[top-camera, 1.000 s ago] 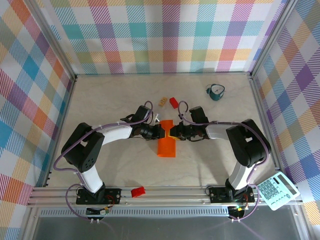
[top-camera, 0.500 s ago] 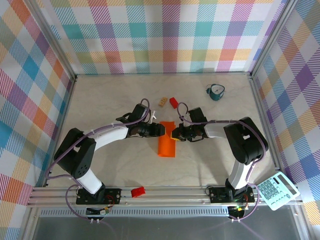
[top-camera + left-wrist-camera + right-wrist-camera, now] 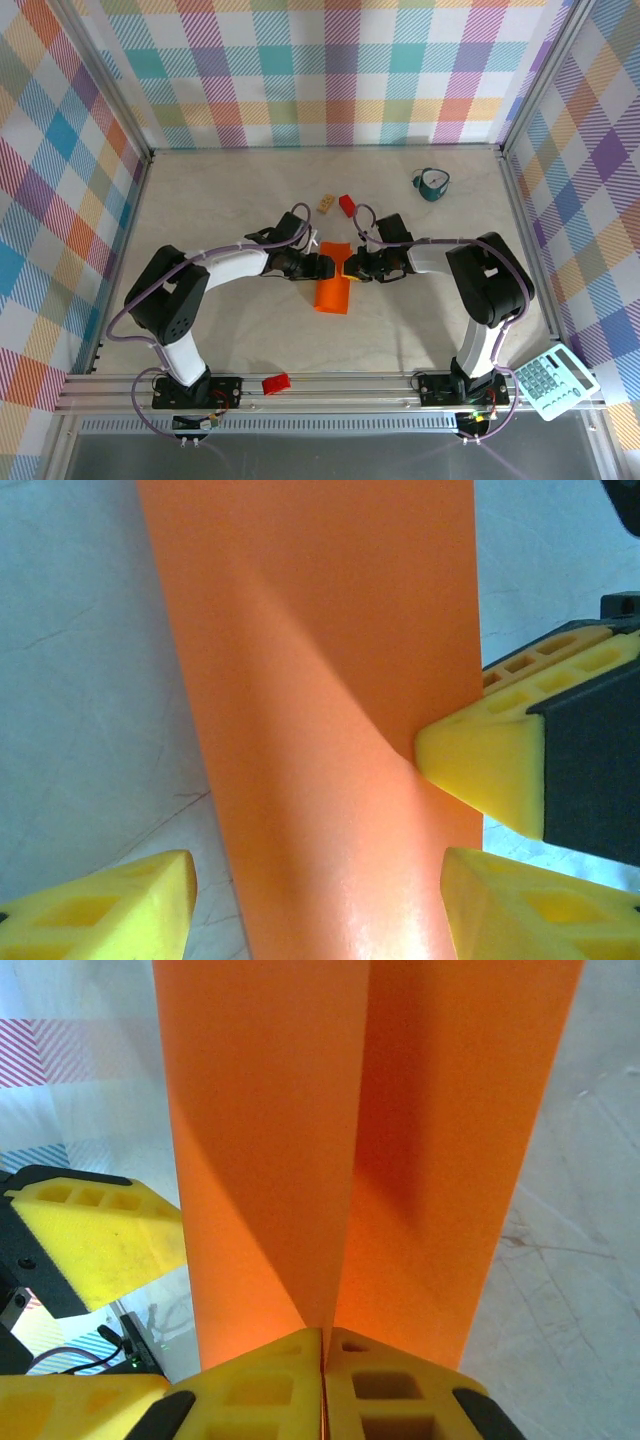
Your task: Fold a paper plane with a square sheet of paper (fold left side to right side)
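Orange square sheet of paper [image 3: 333, 290] is seen folded narrow on surface [image 3: 220, 210]. Its edge is pinched by closed right gripper [image 3: 322, 1350]. Left gripper [image 3: 320, 905] is spread open astride it.

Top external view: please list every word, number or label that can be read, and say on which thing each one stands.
No text can be read.
On the calculator, the key markings are too small to read.
On the sheet of paper, there is no print: it is plain orange, also in the wrist views.
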Controlling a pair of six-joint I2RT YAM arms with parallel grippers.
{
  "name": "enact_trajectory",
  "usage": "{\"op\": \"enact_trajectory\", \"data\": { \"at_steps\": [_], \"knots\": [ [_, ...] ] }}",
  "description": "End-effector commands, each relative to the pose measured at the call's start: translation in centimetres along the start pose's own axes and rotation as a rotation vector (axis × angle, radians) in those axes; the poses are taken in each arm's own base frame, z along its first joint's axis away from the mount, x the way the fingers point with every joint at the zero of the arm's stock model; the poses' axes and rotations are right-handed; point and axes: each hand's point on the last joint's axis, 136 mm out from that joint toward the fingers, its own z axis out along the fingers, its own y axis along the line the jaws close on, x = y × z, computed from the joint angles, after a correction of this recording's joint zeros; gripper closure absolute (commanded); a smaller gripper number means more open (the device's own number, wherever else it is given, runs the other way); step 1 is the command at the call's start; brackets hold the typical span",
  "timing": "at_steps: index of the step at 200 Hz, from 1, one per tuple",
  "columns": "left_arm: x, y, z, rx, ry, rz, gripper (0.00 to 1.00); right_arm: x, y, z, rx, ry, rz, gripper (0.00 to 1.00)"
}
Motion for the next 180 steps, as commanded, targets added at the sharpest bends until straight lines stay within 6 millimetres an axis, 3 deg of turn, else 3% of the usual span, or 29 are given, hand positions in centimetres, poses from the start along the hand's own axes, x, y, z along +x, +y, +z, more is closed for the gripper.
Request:
{"op": "enact_trajectory", "data": {
  "at_steps": [1,54,86,95,149,180],
  "knots": [
    [-0.6,-0.3,0.3,-0.016,-0.003,0.014,0.35,0.2,-0.1,0.5,0.009,0.020,-0.019,0.90],
    [-0.3,1.0,1.4,-0.073,0.017,-0.004,0.47,0.4,-0.2,0.6,0.011,0.027,-0.021,0.88],
    [0.0,1.6,2.2,-0.109,0.032,0.005,0.54,0.4,-0.3,0.0,0.039,0.008,-0.028,0.78],
    [0.8,2.1,2.3,-0.138,0.066,0.001,0.55,0.3,-0.4,-0.3,0.053,-0.002,-0.032,0.74],
    [1.8,3.0,3.1,-0.203,0.099,0.012,0.55,-0.5,-0.8,-3.9,0.138,-0.111,-0.049,0.55],
    [2.0,3.6,3.4,-0.233,0.102,-0.007,0.54,-0.7,-0.8,-5.3,0.165,-0.152,-0.059,0.52]
  ]
}}
